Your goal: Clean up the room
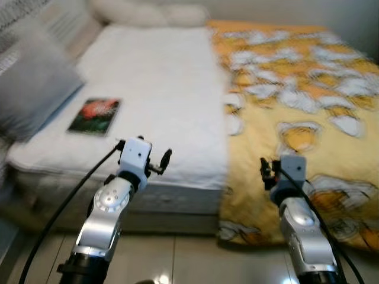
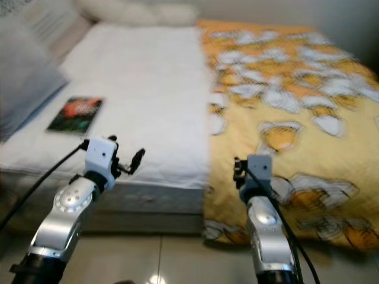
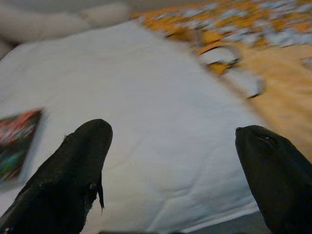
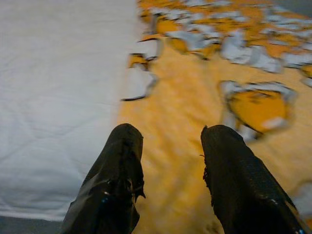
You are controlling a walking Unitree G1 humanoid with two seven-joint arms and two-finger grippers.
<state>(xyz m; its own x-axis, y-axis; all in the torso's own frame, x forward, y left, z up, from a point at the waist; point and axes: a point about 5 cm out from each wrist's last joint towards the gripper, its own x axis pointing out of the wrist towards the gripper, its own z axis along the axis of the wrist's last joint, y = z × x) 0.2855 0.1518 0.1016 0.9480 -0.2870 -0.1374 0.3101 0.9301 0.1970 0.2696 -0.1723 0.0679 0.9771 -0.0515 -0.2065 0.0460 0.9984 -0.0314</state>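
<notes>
A bed fills the scene, with a white sheet [image 1: 160, 89] on its left half and a yellow blanket [image 1: 296, 124] with white patches on its right half. A dark book [image 1: 95, 116] with a red cover picture lies flat on the sheet near the bed's left edge. My left gripper [image 3: 170, 141] is open and held at the bed's near edge, right of the book [image 3: 17, 141], over the white sheet. My right gripper [image 4: 170, 146] is open too, with nothing between its fingers. It hovers over the blanket's near edge, close to the line where it meets the sheet.
A grey pillow [image 1: 32, 89] leans at the bed's left side. White pillows [image 1: 148, 12] lie along the far end. A glossy tiled floor [image 1: 189, 260] runs below my arms at the bed's near side. The views are blurred.
</notes>
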